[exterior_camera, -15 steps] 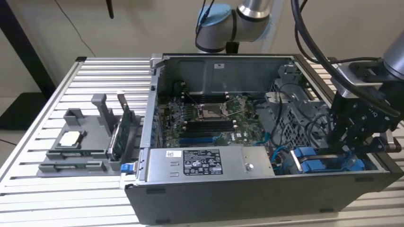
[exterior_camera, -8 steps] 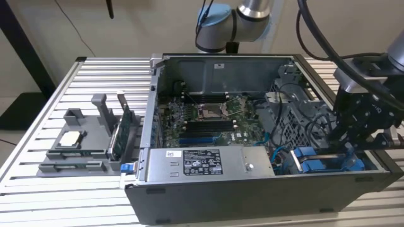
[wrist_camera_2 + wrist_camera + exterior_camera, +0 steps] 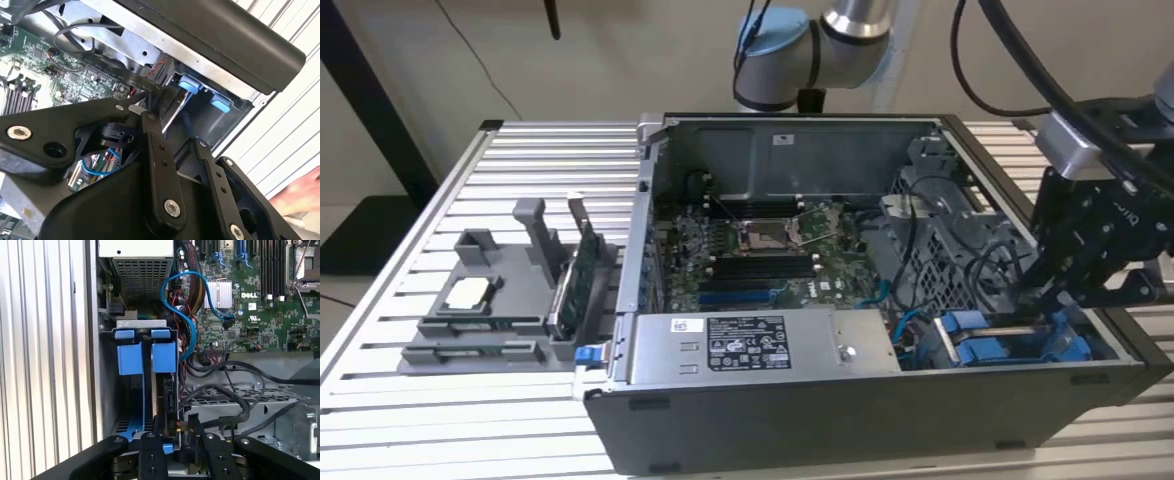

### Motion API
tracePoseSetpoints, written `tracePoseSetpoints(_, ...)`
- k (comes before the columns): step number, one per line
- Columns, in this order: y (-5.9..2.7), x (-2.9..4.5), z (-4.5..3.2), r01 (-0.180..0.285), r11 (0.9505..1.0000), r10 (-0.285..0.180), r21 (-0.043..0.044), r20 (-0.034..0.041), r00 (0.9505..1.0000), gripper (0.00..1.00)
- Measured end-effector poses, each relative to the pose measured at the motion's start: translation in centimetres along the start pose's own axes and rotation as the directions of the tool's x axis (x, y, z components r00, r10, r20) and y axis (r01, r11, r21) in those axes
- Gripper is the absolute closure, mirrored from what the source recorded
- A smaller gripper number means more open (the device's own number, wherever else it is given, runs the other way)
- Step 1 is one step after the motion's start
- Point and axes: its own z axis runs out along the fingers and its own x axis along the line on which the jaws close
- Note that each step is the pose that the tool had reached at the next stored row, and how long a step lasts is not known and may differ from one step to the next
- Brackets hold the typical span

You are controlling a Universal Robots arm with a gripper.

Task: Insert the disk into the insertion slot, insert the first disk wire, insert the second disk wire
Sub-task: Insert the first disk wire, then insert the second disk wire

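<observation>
Gripper [image 3: 1051, 300] is lowered into the open computer case [image 3: 854, 425] at the exterior view's right, directly over the insertion slot [image 3: 129, 405]. Its grip cannot be told: it straddles the near end of the disk [image 3: 171, 395], but no clamp on it can be confirmed. The disk stands on edge inside the slot. Its blue carrier tab [image 3: 164, 357] is level with the neighbouring blue tab [image 3: 130, 359]. A blue cable [image 3: 191, 337] curves just beside the tabs, below the motherboard [image 3: 250, 300].

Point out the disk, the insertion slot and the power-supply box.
The disk [image 3: 170, 395]: first wrist view, dark side edge.
The insertion slot [image 3: 108, 400]: first wrist view, grey side wall.
The power-supply box [image 3: 747, 345]: exterior view, labelled face.
</observation>
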Motion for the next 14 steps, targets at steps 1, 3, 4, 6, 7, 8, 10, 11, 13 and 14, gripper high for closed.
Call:
tracePoseSetpoints(1,0.01,-0.01,-0.16,0.000,1.0000,0.000,-0.0001,0.0001,1.0000,0.66)
tracePoseSetpoints(3,0.02,-0.03,-0.44,0.000,1.0000,0.000,-0.0002,0.0001,1.0000,0.66)
tracePoseSetpoints(4,0.02,-0.04,-0.59,0.000,1.0000,0.000,-0.0002,0.0000,1.0000,0.66)
tracePoseSetpoints(6,0.03,-0.05,-0.85,0.000,1.0000,0.000,-0.0003,0.0000,1.0000,0.66)
tracePoseSetpoints(7,0.03,-0.06,-0.97,0.000,1.0000,0.000,-0.0003,0.0001,1.0000,0.66)
tracePoseSetpoints(8,0.04,-0.07,-1.10,0.000,1.0000,0.000,-0.0004,0.0000,1.0000,0.66)
tracePoseSetpoints(10,0.04,-0.09,-1.33,0.000,1.0000,0.000,-0.0004,0.0001,1.0000,0.66)
tracePoseSetpoints(11,0.04,-0.10,-1.45,0.000,1.0000,0.000,-0.0004,0.0000,1.0000,0.66)
tracePoseSetpoints(13,0.05,-0.11,-1.66,0.000,1.0000,0.000,-0.0004,0.0000,1.0000,0.66)
tracePoseSetpoints(14,0.05,-0.11,-1.75,0.000,1.0000,0.000,-0.0005,0.0001,1.0000,0.66)
